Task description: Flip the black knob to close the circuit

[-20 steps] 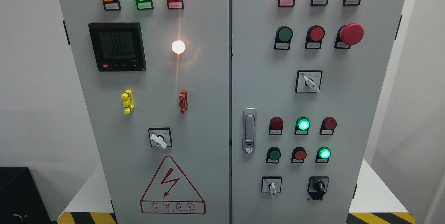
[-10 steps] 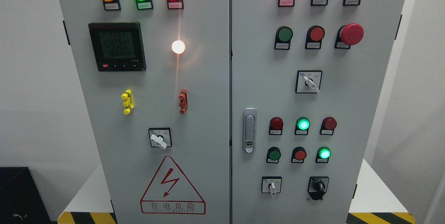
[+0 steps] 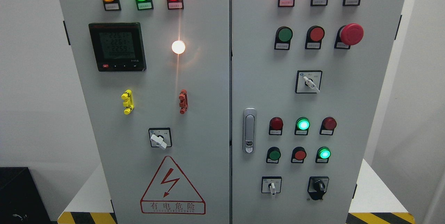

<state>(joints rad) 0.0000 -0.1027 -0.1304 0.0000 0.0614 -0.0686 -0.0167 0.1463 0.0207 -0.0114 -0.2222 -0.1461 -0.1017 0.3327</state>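
The black knob (image 3: 318,185) is a rotary switch at the lower right of the right door of a grey electrical cabinet (image 3: 375,113). Its handle points roughly straight down. Neither of my hands shows in the head view.
A white rotary switch (image 3: 272,186) sits left of the black knob, another (image 3: 310,82) higher up, a third (image 3: 159,140) on the left door. A red mushroom button (image 3: 351,34), lit indicator lamps, a meter (image 3: 117,47), a door latch (image 3: 249,130) and a warning triangle (image 3: 172,187) are on the panel.
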